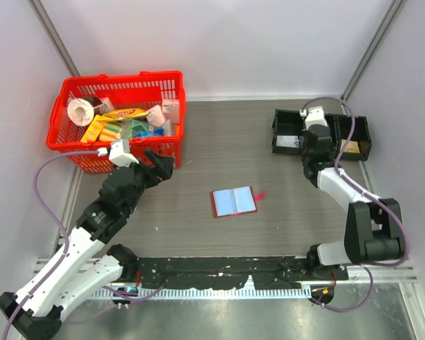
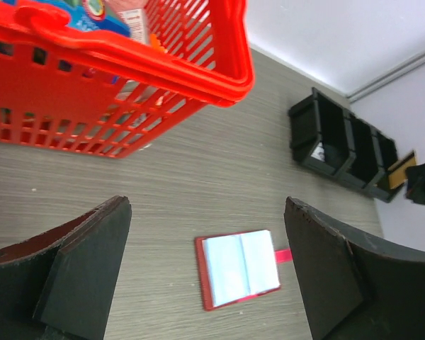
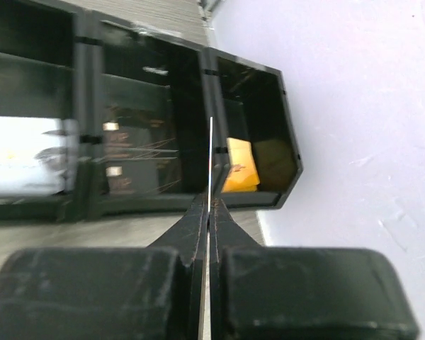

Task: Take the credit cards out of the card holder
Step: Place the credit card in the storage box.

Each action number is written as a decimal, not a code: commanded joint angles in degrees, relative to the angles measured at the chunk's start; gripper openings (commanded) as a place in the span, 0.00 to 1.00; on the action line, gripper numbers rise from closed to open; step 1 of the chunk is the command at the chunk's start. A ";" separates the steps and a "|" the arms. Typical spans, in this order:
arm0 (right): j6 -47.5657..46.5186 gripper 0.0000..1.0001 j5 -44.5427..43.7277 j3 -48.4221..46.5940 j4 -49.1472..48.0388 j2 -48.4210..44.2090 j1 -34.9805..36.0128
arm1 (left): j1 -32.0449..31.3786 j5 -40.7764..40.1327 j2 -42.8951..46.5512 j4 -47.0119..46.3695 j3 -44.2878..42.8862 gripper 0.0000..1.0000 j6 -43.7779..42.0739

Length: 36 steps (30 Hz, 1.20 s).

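Hidden: the right gripper (image 3: 209, 204) is covered by its own wrist in the overhead view. The thin card (image 3: 211, 152) it holds shows only as a pale line, edge-on, so its face cannot be made out.
Blurred: a white item (image 3: 21, 166) lies in the leftmost compartment of the black bins (image 3: 127, 205); what it is cannot be told.
Cut off: the red basket (image 1: 117, 152) is cropped at the top of the left wrist view.
Right gripper: pressed closed on the thin card, by the bins at 2 o'clock.
Tan card (image 3: 241, 166): leaning in the rightmost compartment.
Left gripper (image 1: 161, 164): spread wide, holding nothing, at 9 o'clock just beside the basket's near corner.
Card holder (image 1: 234, 202): lying open and flat near the centre, slightly toward 5 o'clock. Its pale blue pockets face up and its snap tab (image 1: 260, 194) points to 3 o'clock. Whether cards sit inside cannot be told.
Basket: at 10 o'clock, filled with packaged goods.
Bench (image 1: 219, 142): grey-brown wood grain, with a metal rail (image 1: 382, 273) along the near edge.
Room: plain pale walls (image 1: 269, 42) on three sides.
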<state>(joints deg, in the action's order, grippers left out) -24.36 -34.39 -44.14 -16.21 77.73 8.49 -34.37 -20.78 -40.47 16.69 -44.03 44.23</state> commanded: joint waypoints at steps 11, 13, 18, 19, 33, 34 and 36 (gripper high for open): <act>-13.43 0.01 29.19 -12.09 -12.03 15.68 -22.45 | 0.18 -6.03 1.01 0.62 2.29 0.93 -8.90; -13.78 0.01 31.39 -13.51 -10.87 18.50 -24.04 | 0.09 -5.94 -0.31 1.24 1.15 0.93 -8.98; -16.14 0.01 35.51 -14.31 -10.95 23.68 -26.68 | 0.01 -6.21 -3.30 2.03 -0.97 0.92 -9.25; -15.98 0.01 35.88 -14.74 -10.95 24.30 -26.95 | 0.18 -6.38 -3.82 2.03 -1.06 0.92 -9.16; -15.01 0.09 26.14 -14.93 -13.76 31.51 -27.04 | 0.09 -5.50 -8.31 -0.07 -1.67 0.92 -9.68; -15.54 0.13 25.35 -13.70 -14.72 31.43 -27.04 | 0.09 -5.42 -8.22 -0.25 -1.50 0.92 -9.69; -16.33 0.14 24.29 -12.03 -16.83 31.08 -27.12 | 0.18 -5.42 -8.14 -0.69 -1.23 0.92 -10.13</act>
<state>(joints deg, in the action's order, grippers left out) -39.44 -5.58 -58.24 -26.74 108.95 -18.55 -34.37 -25.50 -49.04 18.87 -43.27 35.42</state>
